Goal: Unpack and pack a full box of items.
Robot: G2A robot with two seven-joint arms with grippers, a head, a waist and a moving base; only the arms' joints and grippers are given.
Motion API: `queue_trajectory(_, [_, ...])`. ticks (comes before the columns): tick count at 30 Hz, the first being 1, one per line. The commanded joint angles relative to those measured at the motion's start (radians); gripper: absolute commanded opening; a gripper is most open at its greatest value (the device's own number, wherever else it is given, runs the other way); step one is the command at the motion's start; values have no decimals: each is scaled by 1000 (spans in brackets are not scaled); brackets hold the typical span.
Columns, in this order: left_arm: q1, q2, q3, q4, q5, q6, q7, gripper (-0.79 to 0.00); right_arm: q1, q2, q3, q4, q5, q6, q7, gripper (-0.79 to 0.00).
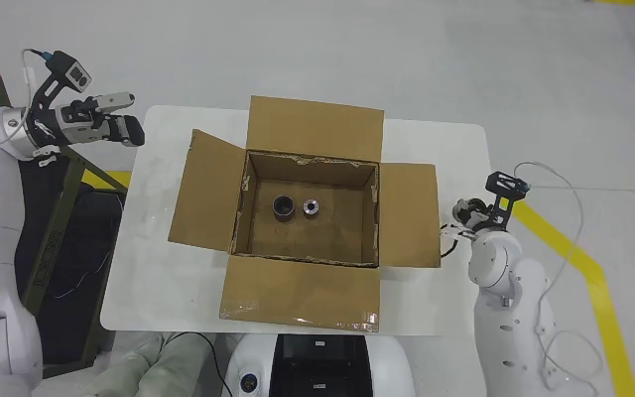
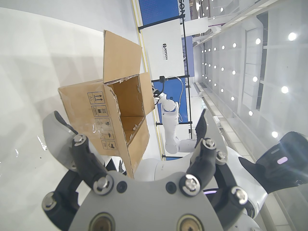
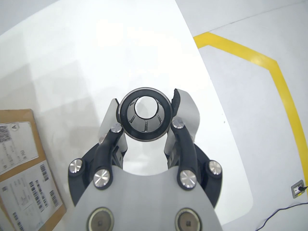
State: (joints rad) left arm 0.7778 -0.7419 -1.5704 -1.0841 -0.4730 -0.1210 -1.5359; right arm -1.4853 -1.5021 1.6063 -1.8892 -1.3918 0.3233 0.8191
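Note:
An open cardboard box (image 1: 308, 213) stands mid-table with all its flaps folded out. Two metal ring-shaped sleeves lie on its floor, a darker one (image 1: 284, 206) beside a lighter one (image 1: 312, 208). My right gripper (image 3: 146, 111) is shut on a third black sleeve (image 3: 134, 131), holding it end-on above the white table just right of the box's right flap (image 3: 26, 164); in the top view it sits at the table's right edge (image 1: 458, 213). My left gripper (image 2: 130, 123) is open and holds nothing, off the table's far left corner (image 1: 132, 130), facing the box (image 2: 108, 111).
The white table (image 1: 149, 268) has bare strips left and right of the box. The labelled right flap (image 1: 409, 213) lies flat close to my right gripper. Yellow floor tape (image 1: 585, 258) runs past the table's right side.

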Motion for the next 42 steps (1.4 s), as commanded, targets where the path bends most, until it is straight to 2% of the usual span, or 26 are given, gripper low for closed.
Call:
queue_trajectory(1, [0, 0, 0, 0, 0, 0, 0, 0, -17, 1, -8, -51, -8, 0, -1, -785])
queue_trajectory(11, [0, 0, 0, 0, 0, 0, 0, 0, -70, 4, -46, -226, -66, -5, -9, -785])
queue_trajectory(23, [0, 0, 0, 0, 0, 0, 0, 0, -52, 6, -143, -366, -146, -53, 0, -785])
queue_trajectory(31, [0, 0, 0, 0, 0, 0, 0, 0, -61, 7, -248, -454, -218, -95, 21, -785])
queue_trajectory(42, [0, 0, 0, 0, 0, 0, 0, 0, 11, -2, -478, -436, -316, -173, 75, -785])
